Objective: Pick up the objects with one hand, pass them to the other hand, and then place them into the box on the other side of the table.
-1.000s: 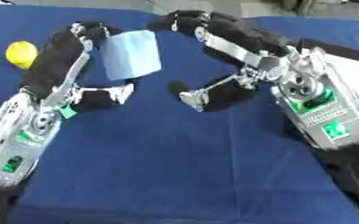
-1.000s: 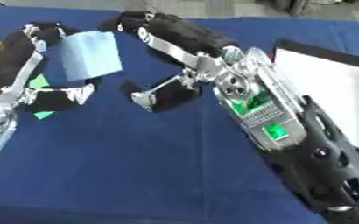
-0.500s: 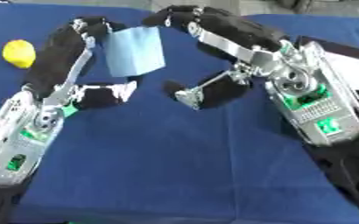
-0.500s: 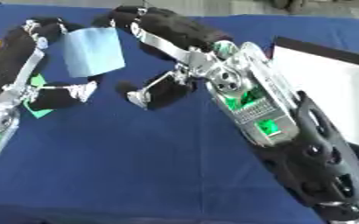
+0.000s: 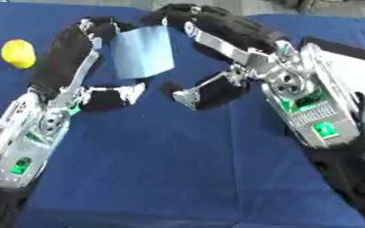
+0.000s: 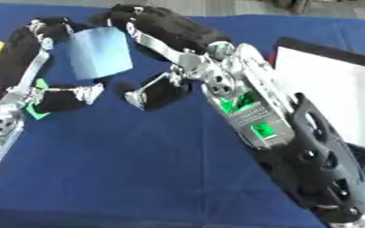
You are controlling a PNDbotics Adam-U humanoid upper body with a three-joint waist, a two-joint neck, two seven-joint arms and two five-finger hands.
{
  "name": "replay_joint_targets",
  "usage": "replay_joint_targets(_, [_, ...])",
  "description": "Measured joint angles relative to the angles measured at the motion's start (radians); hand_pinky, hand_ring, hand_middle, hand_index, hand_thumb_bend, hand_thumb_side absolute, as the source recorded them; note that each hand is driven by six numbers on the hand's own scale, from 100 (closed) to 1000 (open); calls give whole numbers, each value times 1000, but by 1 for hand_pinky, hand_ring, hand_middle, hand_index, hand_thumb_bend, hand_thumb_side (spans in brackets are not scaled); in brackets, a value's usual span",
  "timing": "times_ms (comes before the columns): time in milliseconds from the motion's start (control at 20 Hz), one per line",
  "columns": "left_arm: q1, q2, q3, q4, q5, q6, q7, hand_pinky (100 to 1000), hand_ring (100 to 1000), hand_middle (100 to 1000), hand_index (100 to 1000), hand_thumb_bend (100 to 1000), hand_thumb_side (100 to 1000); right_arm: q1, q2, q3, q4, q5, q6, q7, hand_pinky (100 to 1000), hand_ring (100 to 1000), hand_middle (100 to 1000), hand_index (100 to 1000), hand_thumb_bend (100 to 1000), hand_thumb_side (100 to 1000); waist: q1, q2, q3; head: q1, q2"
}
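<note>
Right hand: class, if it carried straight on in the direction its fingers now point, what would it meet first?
The right hand points toward the robot's left, so it would likely first meet the light blue object held up by the left hand, then the left hand just beyond. Depth is hard to judge here.

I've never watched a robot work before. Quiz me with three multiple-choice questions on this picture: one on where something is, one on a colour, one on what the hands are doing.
1. Where is the yellow object?
A. far left of the table
B. inside the box
C. in the right hand

2. What colour is the cloth on the table?
A. red
B. blue
C. white

3. How is the light blue block held?
A. lying on the table
B. in the left hand
C. resting in the box

Answers: 1 A, it lies by the left edge. 2 B, dark blue throughout. 3 B, the left hand holds it above the table.
</note>
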Motion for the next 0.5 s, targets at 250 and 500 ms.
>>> replay_joint_targets(250, [0, -6, -5, -1, 8, -16, 12, 688, 494, 497, 585, 100, 253, -5, 9, 1, 0, 16, 14, 10, 900, 1000, 891, 945, 254, 100, -1, 0, -4, 0, 1])
replay_joint_targets(500, [0, -6, -7, 1, 18, -39, 31, 683, 489, 493, 584, 100, 259, -8, 15, 7, 0, 37, 37, 11, 896, 998, 883, 932, 227, 100, -10, -6, -6, 1, 9])
